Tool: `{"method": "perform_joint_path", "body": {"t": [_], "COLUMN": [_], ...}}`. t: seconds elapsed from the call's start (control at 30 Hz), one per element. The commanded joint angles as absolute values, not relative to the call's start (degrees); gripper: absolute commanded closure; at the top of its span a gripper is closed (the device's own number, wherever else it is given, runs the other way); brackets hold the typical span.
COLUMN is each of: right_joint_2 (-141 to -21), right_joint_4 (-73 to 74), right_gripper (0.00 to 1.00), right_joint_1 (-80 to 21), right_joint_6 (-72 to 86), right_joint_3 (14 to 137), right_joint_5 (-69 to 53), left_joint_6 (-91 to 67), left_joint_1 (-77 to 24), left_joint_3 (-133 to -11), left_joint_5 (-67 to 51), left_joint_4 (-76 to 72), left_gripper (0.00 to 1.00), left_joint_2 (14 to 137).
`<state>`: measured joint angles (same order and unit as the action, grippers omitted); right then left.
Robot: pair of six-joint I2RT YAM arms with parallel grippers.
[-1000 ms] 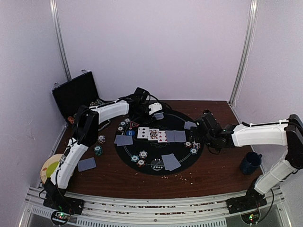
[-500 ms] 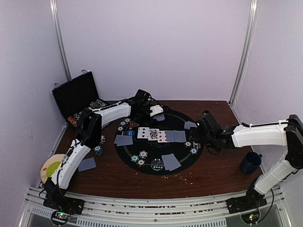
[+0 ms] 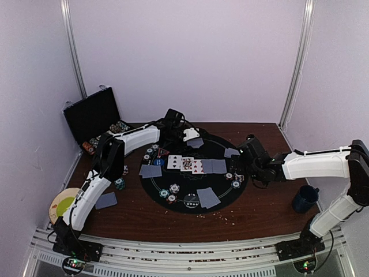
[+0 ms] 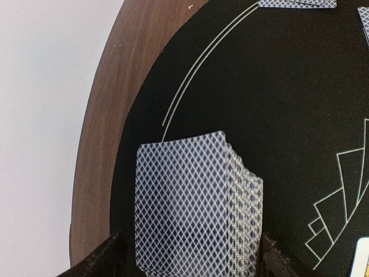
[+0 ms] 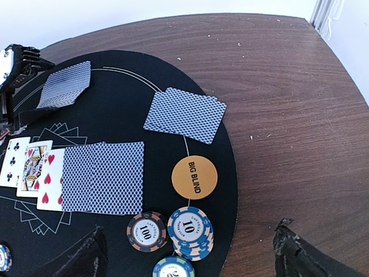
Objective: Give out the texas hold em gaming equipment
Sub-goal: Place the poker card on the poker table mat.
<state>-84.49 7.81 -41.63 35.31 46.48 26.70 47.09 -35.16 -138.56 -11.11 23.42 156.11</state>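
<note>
Where the card deck (image 4: 190,208) lay at the mat's (image 4: 277,104) far edge, left gripper (image 4: 190,258) stood parted astride it, placement judged near done; clean lift-off due; right gripper (image 5: 190,254), mat's right edge: splayed, empty.

I see a grained wooden counter (image 5: 288,86), a matt black cloth mat (image 4: 288,104), and smooth paper playing cards (image 4: 184,208).

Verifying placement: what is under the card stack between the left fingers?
The black mat shows around the card stack, flanked by the open left gripper. The patch directly beneath is covered.
</note>
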Motion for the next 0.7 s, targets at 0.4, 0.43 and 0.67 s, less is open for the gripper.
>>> {"method": "perform_joint_path", "body": {"t": [0.4, 0.43, 0.67], "right_joint_2": [-82.9, -83.0, -83.0], "right_joint_4": [6.4, 6.5, 6.4], "right_gripper": [0.01, 0.01, 0.01], "right_joint_1": [-41.3, -41.3, -41.4], "right_joint_6": [35.3, 35.4, 35.3], "right_joint_3": [45.6, 45.7, 45.7], "right_joint_5": [26.5, 26.4, 26.0], "left_joint_6": [45.5, 45.2, 44.4], "left_joint_1": [-36.1, -36.1, -36.3], "left_joint_3": [-134.8, -134.1, -130.8], "left_joint_5": [-8.0, -7.9, -7.8], "left_joint_4": [22.8, 22.8, 24.5], "left_gripper": [0.04, 0.02, 0.02], "left_joint_2": [154.5, 153.9, 149.9]}}
